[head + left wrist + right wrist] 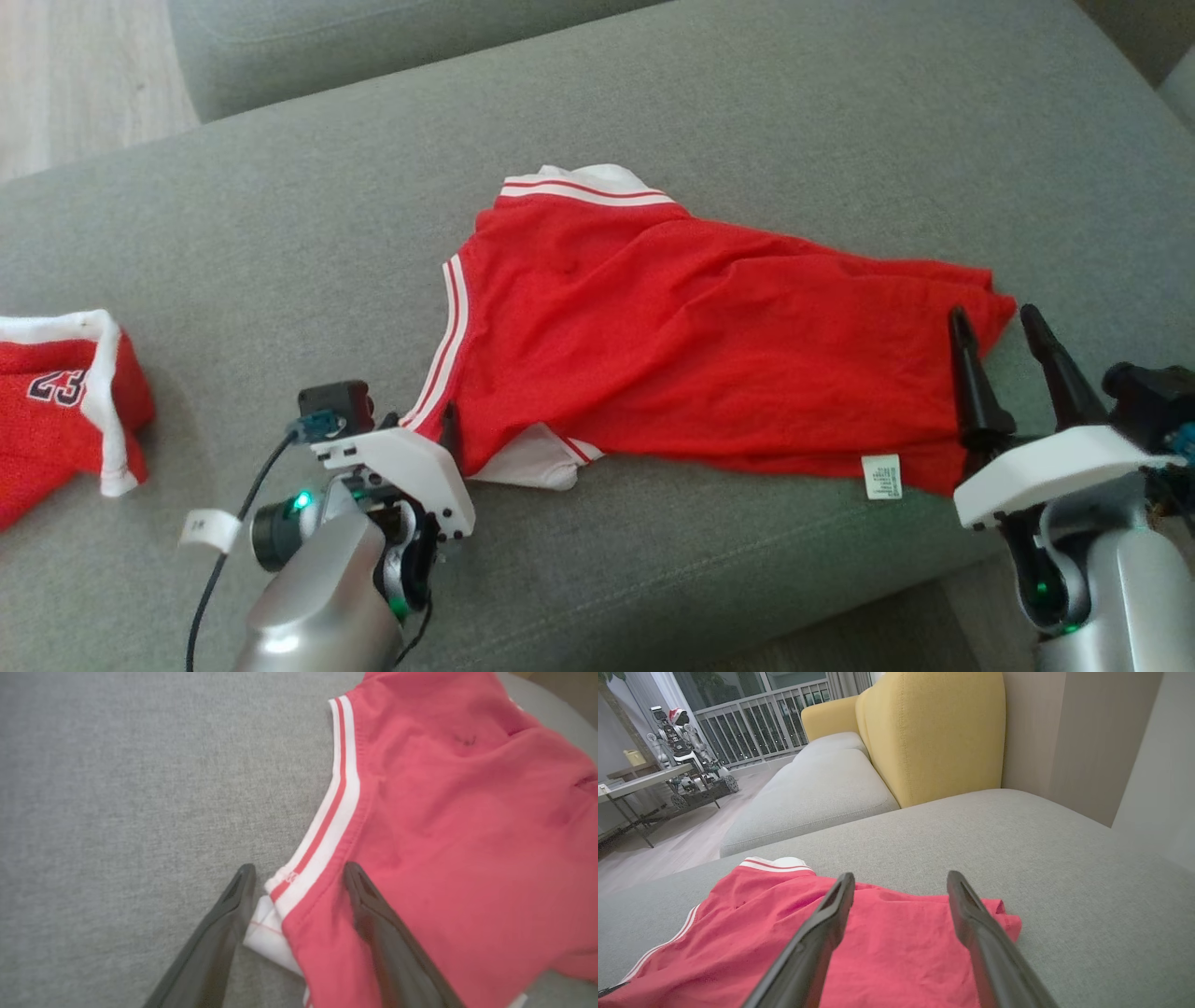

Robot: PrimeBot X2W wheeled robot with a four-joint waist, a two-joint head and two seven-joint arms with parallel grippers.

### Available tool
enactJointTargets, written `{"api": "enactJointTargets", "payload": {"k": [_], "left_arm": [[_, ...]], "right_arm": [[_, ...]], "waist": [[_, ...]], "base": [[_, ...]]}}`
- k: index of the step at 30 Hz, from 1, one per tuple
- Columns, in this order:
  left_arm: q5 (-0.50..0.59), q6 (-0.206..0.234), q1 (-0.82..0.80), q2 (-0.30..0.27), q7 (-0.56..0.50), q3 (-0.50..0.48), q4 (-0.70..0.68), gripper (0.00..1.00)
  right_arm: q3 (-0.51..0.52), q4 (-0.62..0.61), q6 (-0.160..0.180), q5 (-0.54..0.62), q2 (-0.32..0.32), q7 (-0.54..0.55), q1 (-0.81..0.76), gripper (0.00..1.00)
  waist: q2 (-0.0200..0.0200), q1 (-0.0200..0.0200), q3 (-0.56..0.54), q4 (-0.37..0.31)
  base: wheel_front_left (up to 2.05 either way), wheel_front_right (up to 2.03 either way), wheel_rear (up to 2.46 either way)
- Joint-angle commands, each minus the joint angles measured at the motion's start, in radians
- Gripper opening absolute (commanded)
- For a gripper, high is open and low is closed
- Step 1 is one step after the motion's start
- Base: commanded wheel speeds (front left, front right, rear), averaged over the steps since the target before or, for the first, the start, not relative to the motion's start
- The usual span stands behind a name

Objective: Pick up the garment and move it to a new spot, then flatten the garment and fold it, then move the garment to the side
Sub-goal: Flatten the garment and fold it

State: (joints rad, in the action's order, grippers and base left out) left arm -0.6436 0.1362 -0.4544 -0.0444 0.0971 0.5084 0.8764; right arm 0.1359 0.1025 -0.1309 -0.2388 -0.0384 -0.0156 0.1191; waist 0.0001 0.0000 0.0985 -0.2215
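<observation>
Red white-trimmed jersey garment [691,345] rumpled on grey fabric sofa [280,215]. Left claw [299,868] gapes astride its striped edge; right claw [994,322] gapes at opposite corner; both empty.

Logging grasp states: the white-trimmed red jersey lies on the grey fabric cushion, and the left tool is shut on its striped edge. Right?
No: the left tool is open, straddling the striped edge of the white-trimmed red jersey; the left wrist view shows it.

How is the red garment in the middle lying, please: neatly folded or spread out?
Spread out loosely, not neatly folded: the red garment lies wrinkled across the grey cushion, its label showing.
</observation>
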Motion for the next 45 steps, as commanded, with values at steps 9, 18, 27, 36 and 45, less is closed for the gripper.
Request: {"api": "enactJointTargets", "payload": {"k": [9, 18, 27, 36, 45], "left_arm": [[-0.041, -0.095, -0.087, -0.007, 0.049, -0.013, 0.026, 0.00], [-0.132, -0.111, -0.159, -0.036, 0.162, -0.199, -0.151, 0.00], [-0.127, -0.063, -0.305, -0.128, 0.164, -0.337, -0.379, 0.00], [-0.051, -0.043, -0.472, -0.040, 0.027, -0.142, -0.500, 0.00], [-0.211, 0.112, -0.354, -0.006, 0.085, 0.266, -0.488, 0.00]], "right_arm": [[-0.027, -0.031, 0.000, -0.013, -0.012, -0.028, 0.041, 1.00], [-0.031, -0.014, 0.000, -0.008, -0.012, -0.029, 0.042, 1.00], [-0.046, -0.007, 0.000, -0.010, -0.012, -0.028, 0.049, 1.00], [-0.051, 0.031, 0.000, -0.042, -0.012, -0.071, 0.070, 1.00], [-0.077, 0.085, 0.000, -0.092, -0.012, -0.135, 0.159, 1.00]], "waist": [[-0.0001, 0.0000, 0.017, -0.002], [-0.0001, 0.0000, -0.025, 0.051], [-0.0001, 0.0000, -0.080, 0.071], [-0.0001, 0.0000, -0.069, -0.003], [-0.0001, 0.0000, 0.016, -0.173]], "base": [[0.00, 0.00, 0.00], [0.00, 0.00, 0.00], [0.00, 0.00, 0.00], [0.00, 0.00, 0.00], [0.00, 0.00, 0.00]]}}
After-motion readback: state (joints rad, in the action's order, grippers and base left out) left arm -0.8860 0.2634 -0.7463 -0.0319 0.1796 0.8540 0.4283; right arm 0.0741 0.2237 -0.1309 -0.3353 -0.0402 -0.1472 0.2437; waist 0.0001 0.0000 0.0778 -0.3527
